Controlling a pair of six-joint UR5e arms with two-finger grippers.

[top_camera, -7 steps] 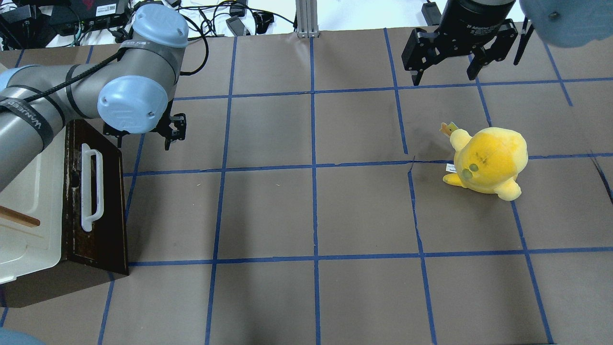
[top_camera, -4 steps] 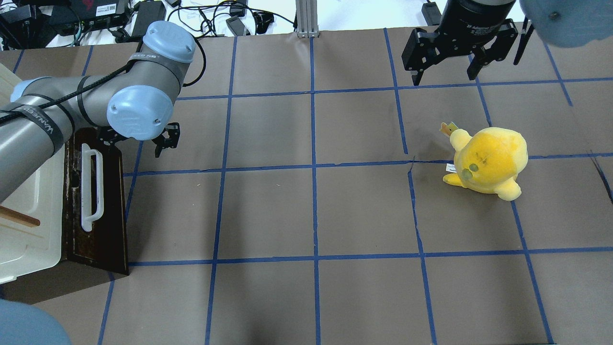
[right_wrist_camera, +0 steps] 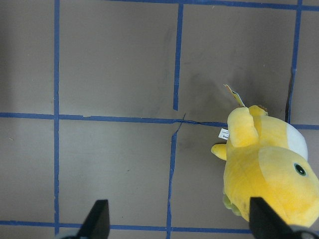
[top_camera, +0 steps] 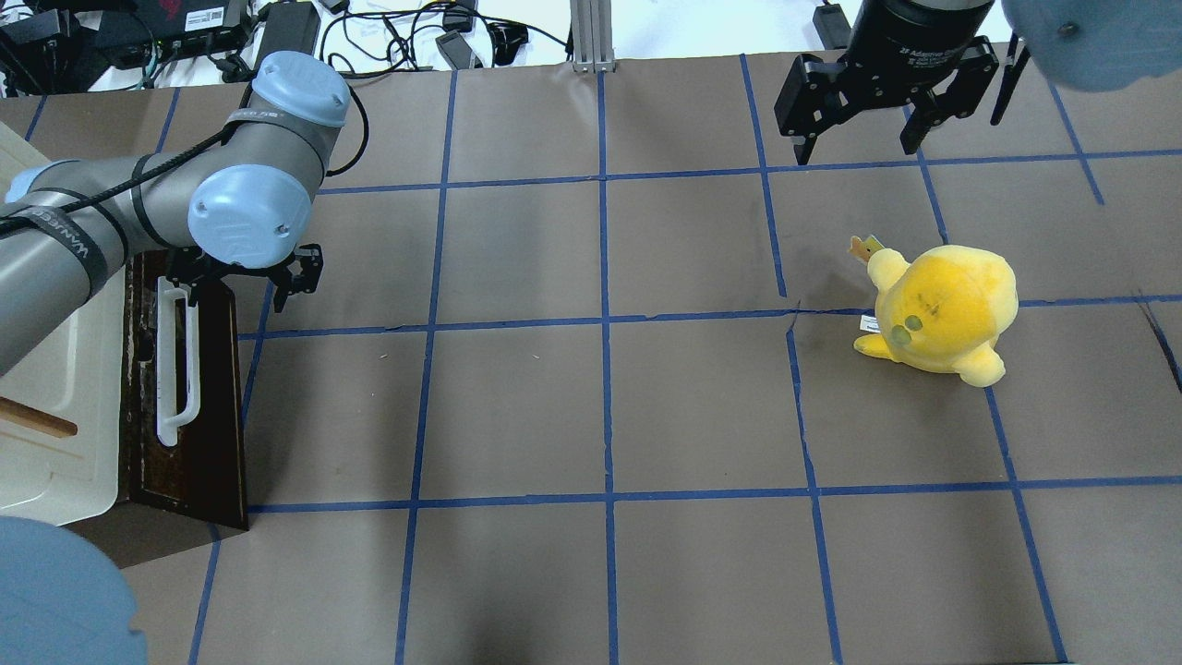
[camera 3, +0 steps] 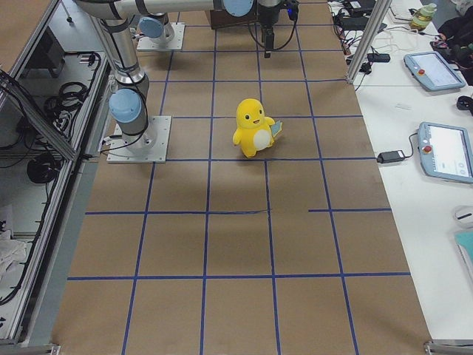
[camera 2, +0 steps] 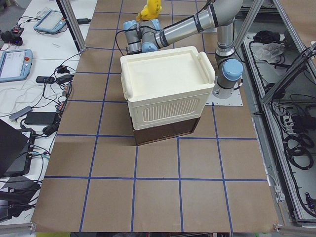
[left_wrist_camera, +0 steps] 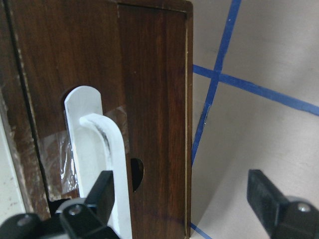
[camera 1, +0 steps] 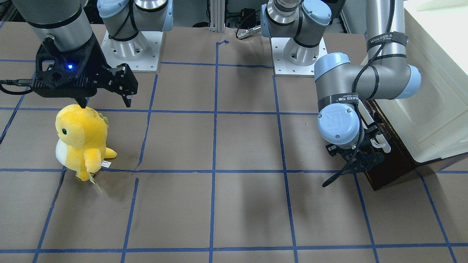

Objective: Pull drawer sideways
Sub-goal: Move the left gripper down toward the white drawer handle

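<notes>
The drawer (top_camera: 208,434) has a dark brown front with a long white bar handle (top_camera: 175,360) and sits at the table's left, under the cream cabinet. My left gripper (top_camera: 245,275) is open and hovers over the far end of the handle. In the left wrist view one of its fingers (left_wrist_camera: 102,196) is next to the handle (left_wrist_camera: 107,164) and the other is out over the table, so the gripper (left_wrist_camera: 184,201) straddles the drawer front's edge (left_wrist_camera: 164,99). It holds nothing. My right gripper (top_camera: 859,139) is open and empty at the far right, above the table.
The cream-white cabinet (top_camera: 55,406) stands behind the drawer front; it also shows in the front view (camera 1: 431,91). A yellow plush toy (top_camera: 942,309) stands right of centre, just below my right gripper (camera 1: 106,102). Cables and devices lie beyond the table's far edge.
My left arm has swung left, bringing its open gripper from the table beside the drawer to over the far end of the handle. The right arm, drawer and plush have not moved.
</notes>
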